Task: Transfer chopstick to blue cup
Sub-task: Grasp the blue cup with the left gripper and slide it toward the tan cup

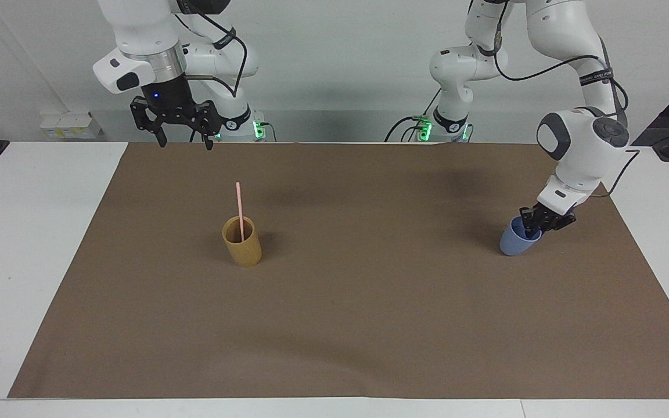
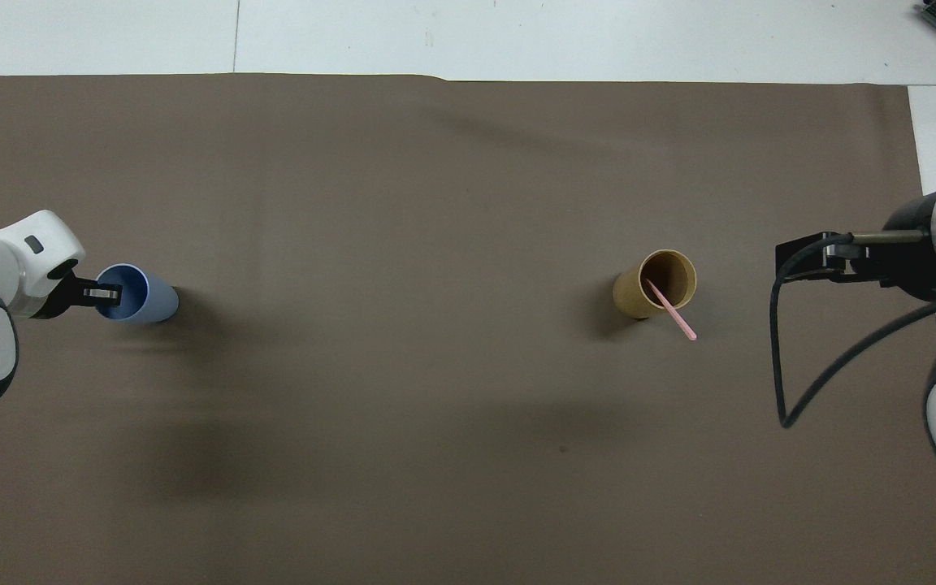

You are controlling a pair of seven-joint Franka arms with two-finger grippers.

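Note:
The pale-pink chopstick (image 1: 240, 212) (image 2: 671, 311) stands leaning in a tan-brown cup (image 1: 242, 244) (image 2: 655, 284) toward the right arm's end of the table. The light-blue cup (image 1: 515, 242) (image 2: 149, 297) stands upright toward the left arm's end. My left gripper (image 1: 535, 229) (image 2: 106, 292) is down at this cup and closing on its rim, one finger inside and one outside. My right gripper (image 1: 183, 142) (image 2: 801, 258) hangs open and empty high over the mat's right end, well apart from the tan cup.
A brown mat (image 1: 369, 319) covers most of the white table. Only the two cups stand on it. A black cable (image 2: 793, 382) loops from the right arm.

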